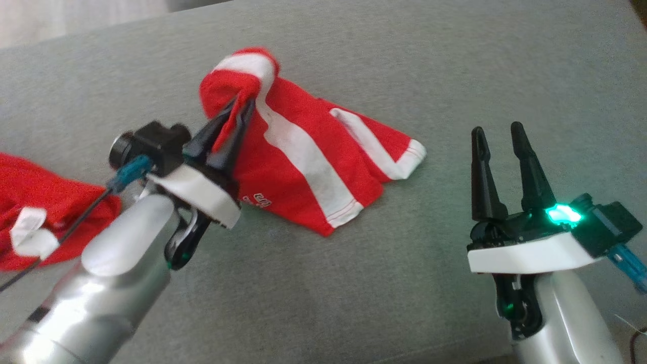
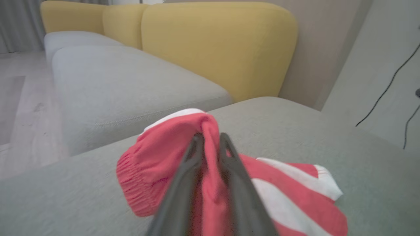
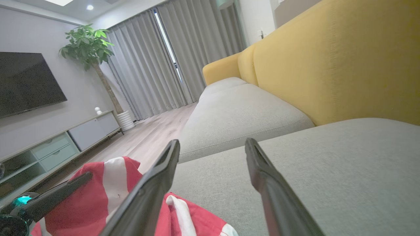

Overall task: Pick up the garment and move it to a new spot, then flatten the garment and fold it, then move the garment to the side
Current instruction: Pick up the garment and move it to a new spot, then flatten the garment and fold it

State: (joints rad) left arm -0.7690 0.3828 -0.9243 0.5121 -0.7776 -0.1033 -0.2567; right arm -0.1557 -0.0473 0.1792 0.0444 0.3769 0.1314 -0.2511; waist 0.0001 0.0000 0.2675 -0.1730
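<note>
The garment (image 1: 303,151) is red with white stripes and lies crumpled on the grey cushion (image 1: 354,293). One end of it is lifted into a peak. My left gripper (image 1: 241,103) is opening around that raised fold. In the left wrist view the red cloth (image 2: 147,170) bulges between and around the two dark fingers of the left gripper (image 2: 210,137). My right gripper (image 1: 498,129) stands open to the right of the garment, apart from it, with nothing between its fingers. In the right wrist view the right gripper (image 3: 213,144) points over bare cushion, with the garment (image 3: 98,193) at the lower left.
A second red cloth (image 1: 35,202) with a white tag lies at the left edge of the cushion. Yellow backrests (image 2: 213,49) rise behind the grey seats. Wooden floor (image 2: 19,114) lies beyond the cushion's edge. A TV stand (image 3: 65,141) and a plant (image 3: 88,42) are far off.
</note>
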